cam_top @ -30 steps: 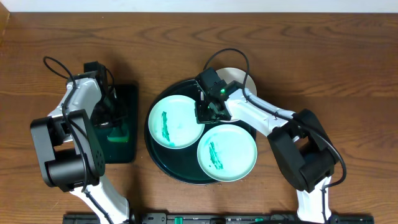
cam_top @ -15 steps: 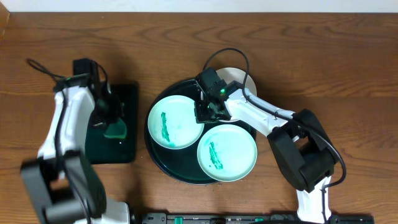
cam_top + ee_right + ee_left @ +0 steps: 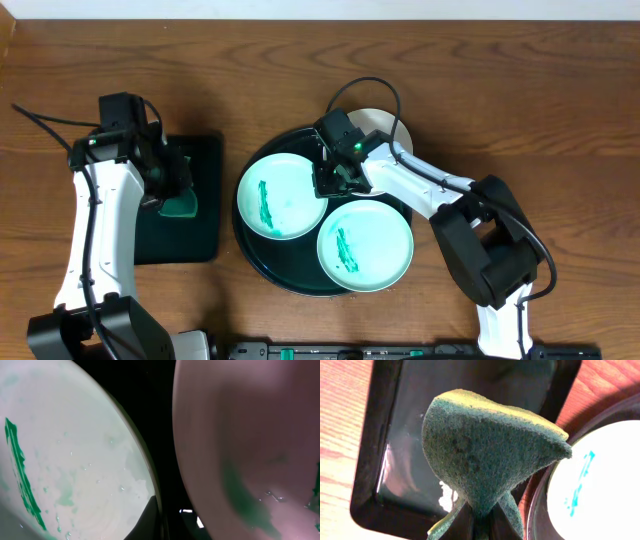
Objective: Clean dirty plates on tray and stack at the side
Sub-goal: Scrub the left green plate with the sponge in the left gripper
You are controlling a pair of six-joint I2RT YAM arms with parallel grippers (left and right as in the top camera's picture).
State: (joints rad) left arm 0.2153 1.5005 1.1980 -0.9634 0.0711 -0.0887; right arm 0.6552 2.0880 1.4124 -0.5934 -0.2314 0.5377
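**Sponge pinched on the left, right claw closed by the left mint plate**

The sponge (image 3: 485, 450) is clamped between the fingers of the left gripper (image 3: 480, 520) above the rectangular tray (image 3: 200, 245), and much of that wrist view is blocked by it. On the round tray (image 3: 260, 272) the left mint plate (image 3: 283, 195) and the front mint plate (image 3: 365, 245) are each streaked with teal. The white plate (image 3: 385, 125), at the tray's far edge, is largely covered by the right arm (image 3: 420, 185). The right gripper (image 3: 335, 178) is closed tight at the left mint plate's right edge; a hold cannot be confirmed.
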